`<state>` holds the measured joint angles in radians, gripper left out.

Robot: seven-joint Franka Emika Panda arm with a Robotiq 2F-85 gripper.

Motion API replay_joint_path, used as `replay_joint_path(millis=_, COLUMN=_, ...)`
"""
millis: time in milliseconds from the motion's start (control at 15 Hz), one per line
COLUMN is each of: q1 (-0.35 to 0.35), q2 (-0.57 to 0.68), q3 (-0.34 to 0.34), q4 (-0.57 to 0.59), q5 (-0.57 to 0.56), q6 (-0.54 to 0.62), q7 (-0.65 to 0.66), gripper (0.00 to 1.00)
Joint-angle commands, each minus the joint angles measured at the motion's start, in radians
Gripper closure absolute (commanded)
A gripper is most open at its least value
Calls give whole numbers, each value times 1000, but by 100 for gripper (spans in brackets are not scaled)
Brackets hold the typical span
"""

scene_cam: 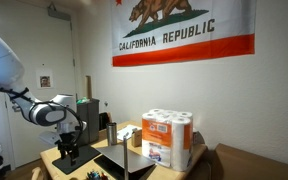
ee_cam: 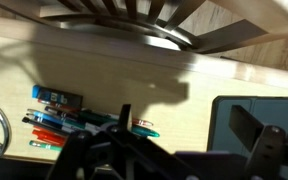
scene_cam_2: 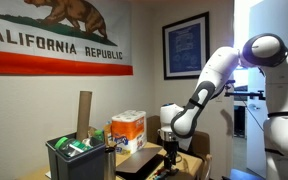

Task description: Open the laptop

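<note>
The laptop point(scene_cam: 122, 163) stands partly open on the wooden table, in front of the paper-towel pack point(scene_cam: 168, 138). It also shows in an exterior view point(scene_cam_2: 142, 163). In the wrist view a dark rounded-corner panel point(ee_cam: 232, 125) lies at the right, probably a separate mat or case. I cannot tell how far the lid is raised. My gripper point(ee_cam: 184, 125) is open and empty, with its fingers spread above bare table wood between the panel and some pens. In both exterior views it point(scene_cam: 70, 152) point(scene_cam_2: 169, 153) hangs low over the table beside the laptop.
Several coloured pens point(ee_cam: 59, 115) lie on the table to the left of the fingers. A dark bin point(scene_cam_2: 79, 158) with a cardboard tube stands at the table's end. The paper-towel pack point(scene_cam_2: 129, 128) stands behind the laptop. A tall dark box point(scene_cam: 87, 108) stands at the back.
</note>
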<state>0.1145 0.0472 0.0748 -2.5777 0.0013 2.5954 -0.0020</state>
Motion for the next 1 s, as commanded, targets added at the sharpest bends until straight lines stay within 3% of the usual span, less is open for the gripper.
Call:
replay_joint_path(millis=0, q1=12, q2=144, q3=-9, q4=87, q5=-163, q6=97, q7=136, gripper=0)
replay_joint_path(millis=333, q1=121, q2=284, q3=-124, q4=187, q5=-433, q6=199, q7=367, gripper=0)
replay_joint_path(millis=533, q1=191, q2=356, q3=-191, q4=253, q5=-541, q6=233, q7=480, gripper=0)
replay_joint_path(millis=933, q1=291, q2=456, q3=-275, q4=344, q5=-634, q6=272, q7=623, gripper=0)
